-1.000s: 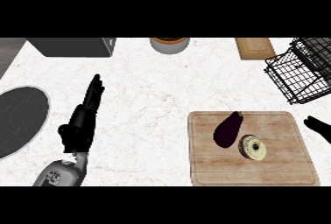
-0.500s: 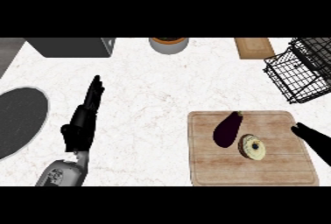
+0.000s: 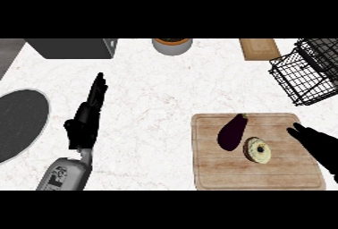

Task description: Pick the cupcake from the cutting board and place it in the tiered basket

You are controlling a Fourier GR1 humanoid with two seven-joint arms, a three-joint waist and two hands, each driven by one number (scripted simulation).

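The black right hand (image 3: 318,144), fingers straight and empty, has slid in over the wooden cutting board (image 3: 257,176), closing on the pale round cupcake (image 3: 258,150).

Pale round cupcake (image 3: 258,150) on wooden cutting board (image 3: 264,176), black wire tiered basket (image 3: 309,71) top right

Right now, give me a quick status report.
Left hand open, resting on counter. Right hand open, just right of cupcake. Cupcake on cutting board; eggplant beside it.
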